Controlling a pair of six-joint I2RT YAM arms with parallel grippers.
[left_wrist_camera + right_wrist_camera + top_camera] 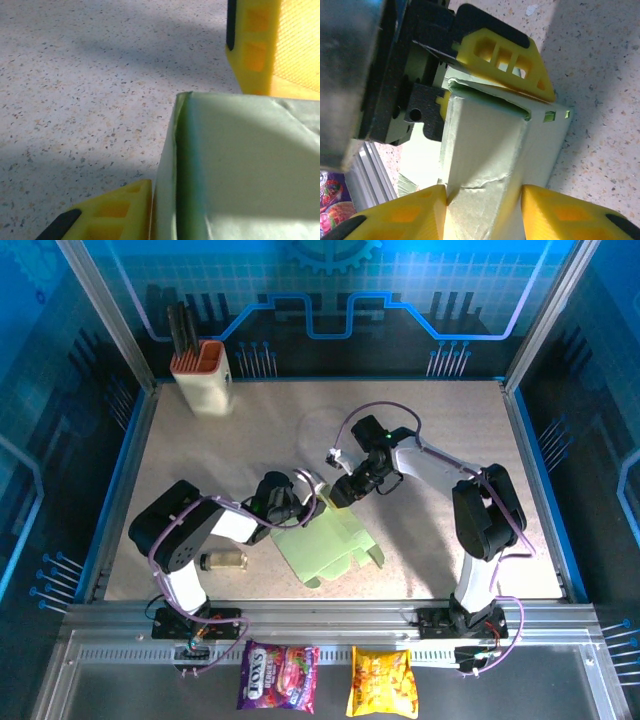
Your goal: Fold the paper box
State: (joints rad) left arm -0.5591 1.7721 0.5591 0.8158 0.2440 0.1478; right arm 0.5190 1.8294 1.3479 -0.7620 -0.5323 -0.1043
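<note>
Position: the paper box (335, 545) sits centre-front on the worktop (430, 430). It is part-formed. Most of the green sheet lies flat, and one section at its far-left end is raised into a hollow sleeve between the two arms.

Grips: the left end effector (305, 504) pinches the end of that sleeve. In its wrist view the card is wedged between both yellow fingers (250, 50) and touches each. The right end effector (340, 495) grips the same sleeve further along, one finger against each side, and a wrinkle crosses the panel between them.

Step in hand, as judged: squaring the raised wall along its creases.

Doing it well:
- Hold lightly — the card is thin, and the wrinkle suggests it buckles before it resists.
- One end effector should anchor while the other works the fold. Two moving grips would likely twist the sleeve.
- Bend along the scored line, not across the open panel.
- The small slots (549, 116) at the sleeve's far edge probably take tabs, so these should be lined up before either grip lets go.
- The flat remainder should stay down on the worktop — if dragged, it could slide toward the jar (224, 560) near the left arm.
</note>
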